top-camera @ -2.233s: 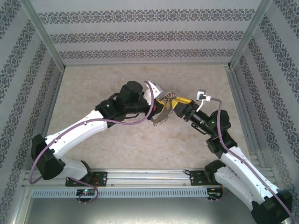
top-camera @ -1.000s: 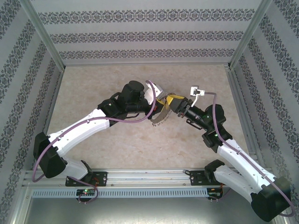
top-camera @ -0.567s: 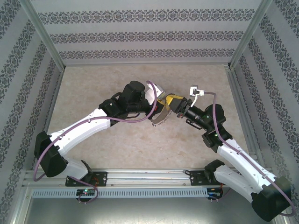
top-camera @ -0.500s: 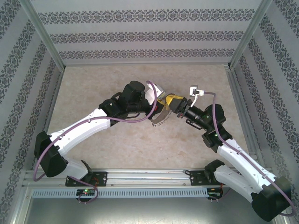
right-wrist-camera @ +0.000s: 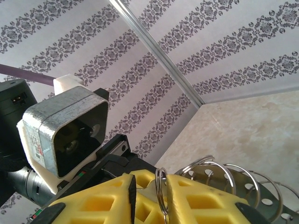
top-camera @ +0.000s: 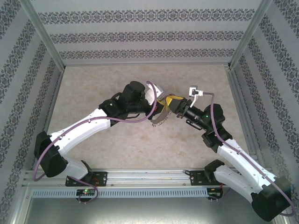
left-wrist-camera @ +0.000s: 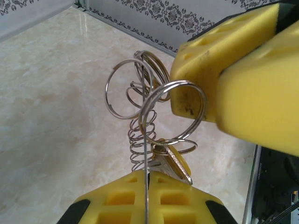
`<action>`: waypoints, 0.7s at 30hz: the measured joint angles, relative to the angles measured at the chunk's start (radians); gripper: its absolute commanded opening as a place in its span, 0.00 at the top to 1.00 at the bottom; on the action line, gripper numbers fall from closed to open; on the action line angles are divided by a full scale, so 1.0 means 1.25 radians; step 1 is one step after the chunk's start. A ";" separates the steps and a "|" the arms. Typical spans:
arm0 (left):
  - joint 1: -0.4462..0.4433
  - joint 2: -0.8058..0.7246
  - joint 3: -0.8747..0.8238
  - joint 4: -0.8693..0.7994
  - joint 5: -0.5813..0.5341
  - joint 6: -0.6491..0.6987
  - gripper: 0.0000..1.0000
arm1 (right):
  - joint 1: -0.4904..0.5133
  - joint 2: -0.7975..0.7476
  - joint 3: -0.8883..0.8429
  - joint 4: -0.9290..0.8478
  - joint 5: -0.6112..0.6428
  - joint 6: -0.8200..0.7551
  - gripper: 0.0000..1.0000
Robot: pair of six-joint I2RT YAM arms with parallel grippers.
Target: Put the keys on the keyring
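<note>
My left gripper (left-wrist-camera: 147, 179) is shut on the keyring (left-wrist-camera: 140, 93), a thin, flat grey strip carrying several split rings. It holds the strip above the table. A small key (left-wrist-camera: 176, 161) with a brass-yellow head hangs from a ring just beyond the left fingers. My right gripper (left-wrist-camera: 208, 109) meets the strip from the right. In the right wrist view a split ring (right-wrist-camera: 161, 191) stands between the fingers of my right gripper (right-wrist-camera: 152, 186), against the right one, with a gap to the left one. From above, the left gripper (top-camera: 160, 100) and right gripper (top-camera: 172, 103) meet over the dangling keyring (top-camera: 159, 117).
Patterned walls (top-camera: 149, 35) and metal posts close in the marble table (top-camera: 93, 88) on three sides. The left wrist camera housing (right-wrist-camera: 65, 130) sits close in front of my right gripper. Both arms reach to mid-table.
My right wrist has turned and crept slightly left toward the left gripper, and its jaws have narrowed by about half around the ring. The left arm has barely moved.
</note>
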 measured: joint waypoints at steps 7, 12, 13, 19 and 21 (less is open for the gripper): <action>0.000 0.000 -0.002 0.000 0.000 0.000 1.00 | -0.008 0.000 0.000 -0.017 0.009 -0.013 0.92; 0.000 0.000 -0.004 0.001 0.000 0.000 1.00 | -0.018 -0.002 0.000 -0.027 0.008 -0.023 1.00; 0.000 -0.001 -0.005 0.001 0.000 0.000 1.00 | -0.019 -0.002 0.000 -0.028 0.008 -0.027 1.00; 0.000 -0.004 -0.015 0.002 -0.001 0.004 1.00 | -0.028 -0.003 0.010 -0.067 -0.012 -0.068 1.00; 0.000 -0.005 -0.016 0.003 -0.001 0.009 1.00 | -0.029 -0.003 0.023 -0.087 -0.019 -0.096 1.00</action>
